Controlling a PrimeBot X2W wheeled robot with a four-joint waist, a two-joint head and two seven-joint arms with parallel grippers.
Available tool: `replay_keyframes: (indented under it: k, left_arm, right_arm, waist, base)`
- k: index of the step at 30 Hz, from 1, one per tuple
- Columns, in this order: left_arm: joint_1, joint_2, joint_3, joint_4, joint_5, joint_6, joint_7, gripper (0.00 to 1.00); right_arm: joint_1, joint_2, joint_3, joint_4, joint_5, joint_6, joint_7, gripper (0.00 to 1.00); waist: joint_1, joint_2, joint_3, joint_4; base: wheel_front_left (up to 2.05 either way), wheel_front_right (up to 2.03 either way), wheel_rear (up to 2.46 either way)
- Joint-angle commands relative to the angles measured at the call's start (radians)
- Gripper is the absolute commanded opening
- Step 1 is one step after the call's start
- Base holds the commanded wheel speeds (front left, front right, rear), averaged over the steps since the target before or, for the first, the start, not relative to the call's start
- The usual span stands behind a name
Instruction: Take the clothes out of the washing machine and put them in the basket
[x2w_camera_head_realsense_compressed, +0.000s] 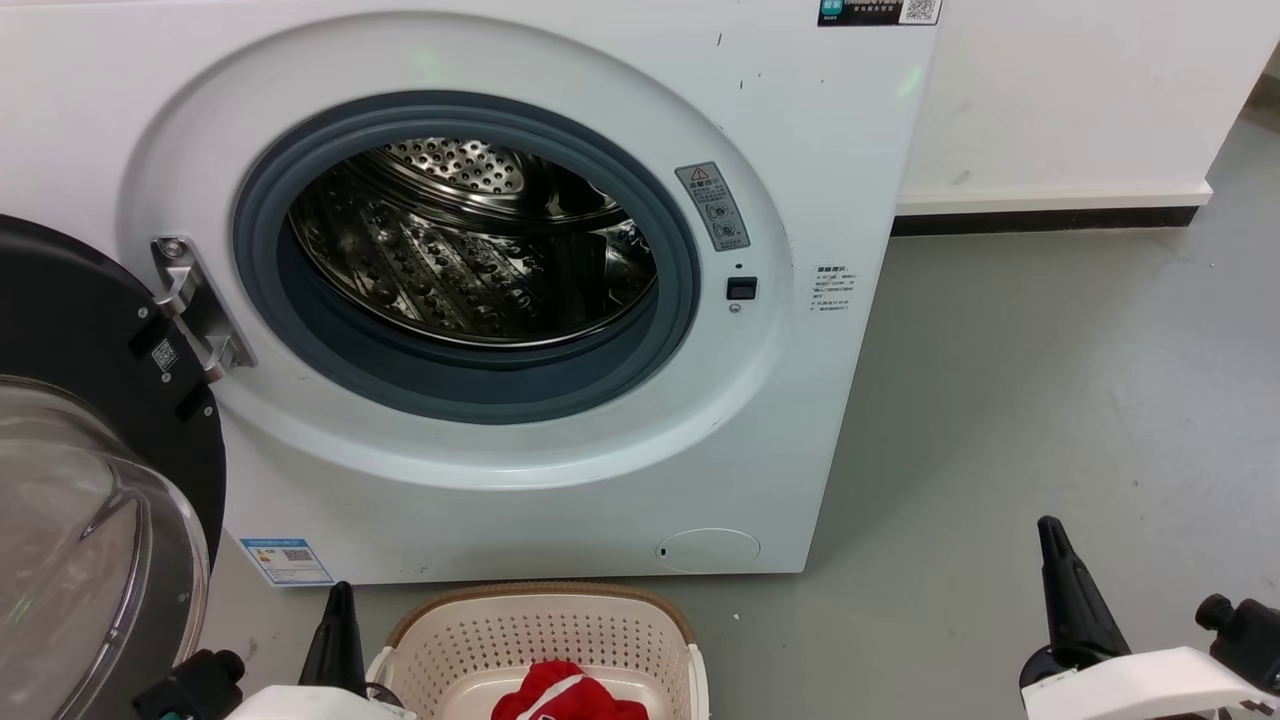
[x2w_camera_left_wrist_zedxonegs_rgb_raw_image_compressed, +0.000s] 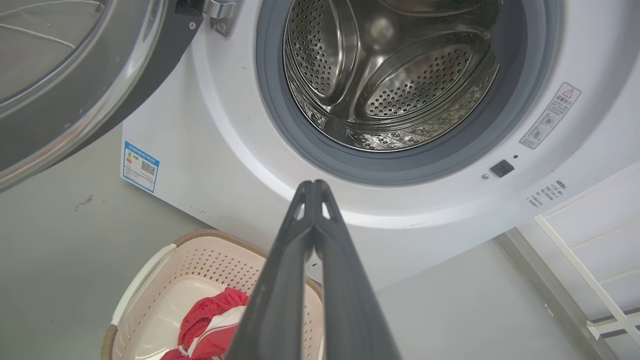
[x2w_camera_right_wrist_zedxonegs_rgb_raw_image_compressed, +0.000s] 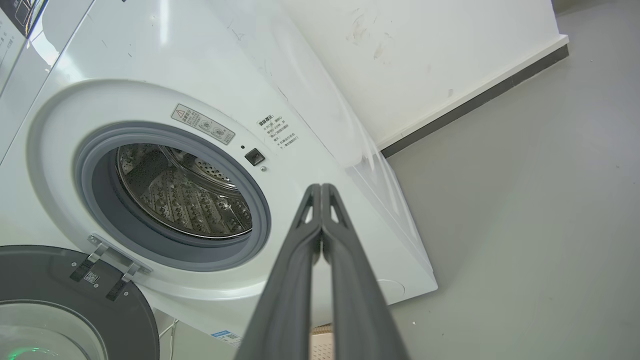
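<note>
Left hand (x2w_camera_head_realsense_compressed: 342, 610), fingers pressed together and holding nothing, hangs just beside the basket (x2w_camera_head_realsense_compressed: 540, 595), where red clothes (x2w_camera_head_realsense_compressed: 565, 695) lie bunched inside, in front of the open washing machine (x2w_camera_head_realsense_compressed: 560, 480). Right hand (x2w_camera_head_realsense_compressed: 1052, 540), likewise pressed together and bare, stands well apart over the grey floor (x2w_camera_head_realsense_compressed: 1000, 400) to the machine's right, making the left arm the nearer one. With bare perforated steel across the visible drum (x2w_camera_head_realsense_compressed: 470, 260), the unloading appears all but finished.
</note>
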Motion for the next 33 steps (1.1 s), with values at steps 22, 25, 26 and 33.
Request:
replay_keyframes:
  k: [22, 25, 26, 33]
  left_arm:
    - [-0.087, 0.001, 0.027, 0.019, -0.318, -0.045, 0.075, 0.00]
    - [-0.092, 0.001, 0.030, 0.023, -0.355, -0.051, 0.084, 0.00]
    - [-0.094, 0.001, 0.031, 0.024, -0.366, -0.052, 0.087, 0.00]
    - [-0.110, 0.001, 0.037, 0.032, -0.446, -0.063, 0.107, 0.00]
  right_arm:
    - [-0.081, -0.014, -0.020, 0.027, 0.326, 0.000, 0.069, 0.00]
    - [-0.087, -0.015, -0.022, 0.032, 0.362, 0.000, 0.078, 0.00]
    - [-0.088, -0.015, -0.023, 0.034, 0.374, 0.000, 0.080, 0.00]
    - [-0.102, -0.015, -0.030, 0.044, 0.454, 0.000, 0.100, 0.00]
  waist:
    - [0.0000, -0.0001, 0.009, 0.007]
    - [0.0000, -0.0001, 0.010, 0.008]
    - [0.0000, -0.0001, 0.010, 0.009]
    - [0.0000, -0.0001, 0.013, 0.011]
  base:
    - [0.00, 0.00, 0.00]
    - [0.00, 0.00, 0.00]
    - [0.00, 0.00, 0.00]
    - [0.00, 0.00, 0.00]
